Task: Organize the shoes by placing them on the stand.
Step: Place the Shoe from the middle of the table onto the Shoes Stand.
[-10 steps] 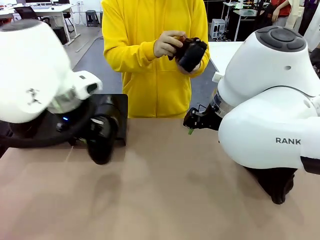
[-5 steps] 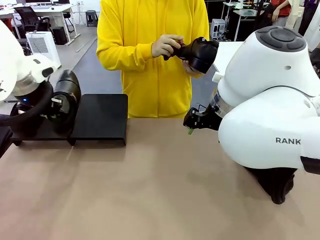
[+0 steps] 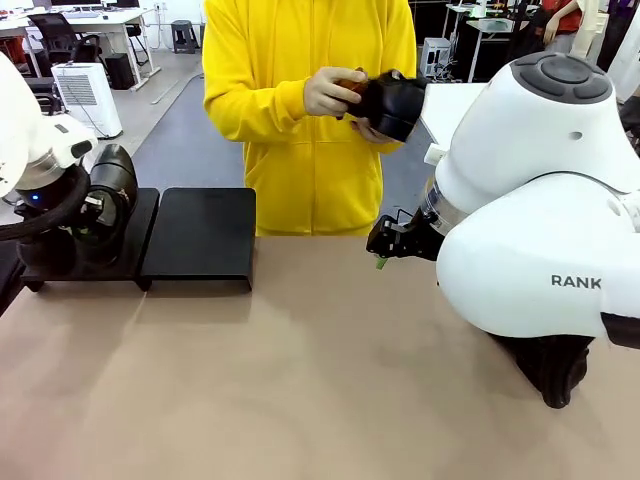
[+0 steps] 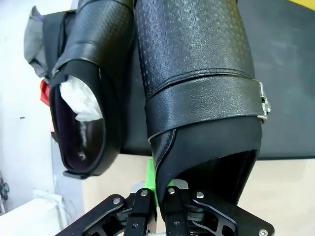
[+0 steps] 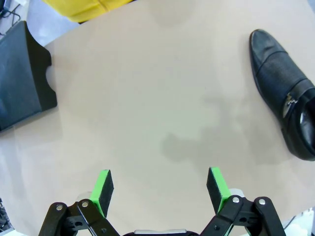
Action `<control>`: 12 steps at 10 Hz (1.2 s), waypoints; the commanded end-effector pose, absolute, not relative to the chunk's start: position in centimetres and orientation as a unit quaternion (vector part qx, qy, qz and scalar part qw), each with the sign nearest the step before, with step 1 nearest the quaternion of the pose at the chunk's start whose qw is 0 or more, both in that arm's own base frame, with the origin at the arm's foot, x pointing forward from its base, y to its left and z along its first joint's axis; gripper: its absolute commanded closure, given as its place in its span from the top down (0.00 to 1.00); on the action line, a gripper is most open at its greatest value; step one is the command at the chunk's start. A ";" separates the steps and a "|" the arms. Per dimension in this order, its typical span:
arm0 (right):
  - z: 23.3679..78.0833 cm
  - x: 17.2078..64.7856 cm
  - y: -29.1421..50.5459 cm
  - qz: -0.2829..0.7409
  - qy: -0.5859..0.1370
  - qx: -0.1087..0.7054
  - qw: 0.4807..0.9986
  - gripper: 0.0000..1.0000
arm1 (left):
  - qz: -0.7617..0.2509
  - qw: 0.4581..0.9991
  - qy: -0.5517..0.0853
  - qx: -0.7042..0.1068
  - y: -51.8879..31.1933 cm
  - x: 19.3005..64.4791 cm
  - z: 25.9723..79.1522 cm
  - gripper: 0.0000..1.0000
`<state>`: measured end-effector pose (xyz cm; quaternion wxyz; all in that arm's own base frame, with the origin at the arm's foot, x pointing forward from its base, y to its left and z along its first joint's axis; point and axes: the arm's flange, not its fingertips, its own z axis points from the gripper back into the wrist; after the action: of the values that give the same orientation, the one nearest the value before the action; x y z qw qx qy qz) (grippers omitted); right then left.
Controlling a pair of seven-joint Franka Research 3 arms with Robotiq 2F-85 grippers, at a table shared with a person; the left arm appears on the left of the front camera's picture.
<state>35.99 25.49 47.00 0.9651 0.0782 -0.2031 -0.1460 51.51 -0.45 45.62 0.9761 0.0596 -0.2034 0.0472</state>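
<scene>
There's the left gripper [image 4: 156, 191], pinched tight on the heel collar of a pebble-grained black shoe [image 4: 197, 73] with a strap and metal buckle, over the left end of the matte stand [image 3: 200, 235]. Right beside it sits a second shoe [image 4: 86, 98], white crumpled paper inside. The right gripper [image 5: 160, 189] hangs spread wide over the tan table [image 5: 147, 98], where a glossy third shoe [image 5: 283, 93] lies flat, well apart from the stand's rounded corner. Beyond the table's far edge, the person's hand [image 3: 328, 92] grips a black object.

Stand [image 3: 200, 235] at table's [image 3: 320, 380] far left; over it, shoe [image 4: 197, 73] beside second shoe [image 4: 88, 98]
</scene>
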 end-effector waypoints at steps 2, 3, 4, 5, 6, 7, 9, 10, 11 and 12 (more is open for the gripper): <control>47.2 36.3 25.4 -0.139 -0.200 0.085 0.966 1.00 | 0.059 0.975 -0.208 0.059 0.1 53.3 44.7 0.00; 47.2 36.3 25.4 -0.139 -0.200 0.085 0.966 1.00 | 0.057 0.974 -0.208 0.062 0.2 53.6 44.1 0.00; 47.2 36.3 25.4 -0.139 -0.200 0.085 0.966 1.00 | 0.059 0.975 -0.207 0.059 0.5 53.8 43.7 0.00; 47.2 36.3 25.4 -0.139 -0.200 0.085 0.966 1.00 | 0.057 0.974 -0.210 0.058 0.6 53.9 43.4 0.00; 47.2 36.3 25.4 -0.139 -0.200 0.085 0.966 1.00 | 0.056 0.974 -0.214 0.055 0.6 54.0 43.2 0.00; 47.2 36.3 25.4 -0.139 -0.200 0.085 0.966 1.00 | 0.055 0.972 -0.222 0.058 0.5 54.1 43.1 0.00; 47.2 36.3 25.4 -0.139 -0.200 0.085 0.966 1.00 | 0.054 0.972 -0.221 0.066 0.4 54.4 42.8 0.00; 47.2 36.3 25.4 -0.139 -0.200 0.085 0.966 1.00 | 0.056 0.972 -0.218 0.067 0.5 54.6 42.5 0.00; 47.2 36.3 25.4 -0.139 -0.200 0.085 0.966 1.00 | 0.056 0.973 -0.212 0.074 0.4 54.6 42.2 0.00; 47.2 36.3 25.4 -0.139 -0.200 0.085 0.966 1.00 | 0.055 0.973 -0.208 0.081 0.4 54.7 41.9 0.00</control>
<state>35.99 25.49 47.00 0.9651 0.0782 -0.2030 -0.1459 54.13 0.71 41.94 0.9764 0.0628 -0.2012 0.0464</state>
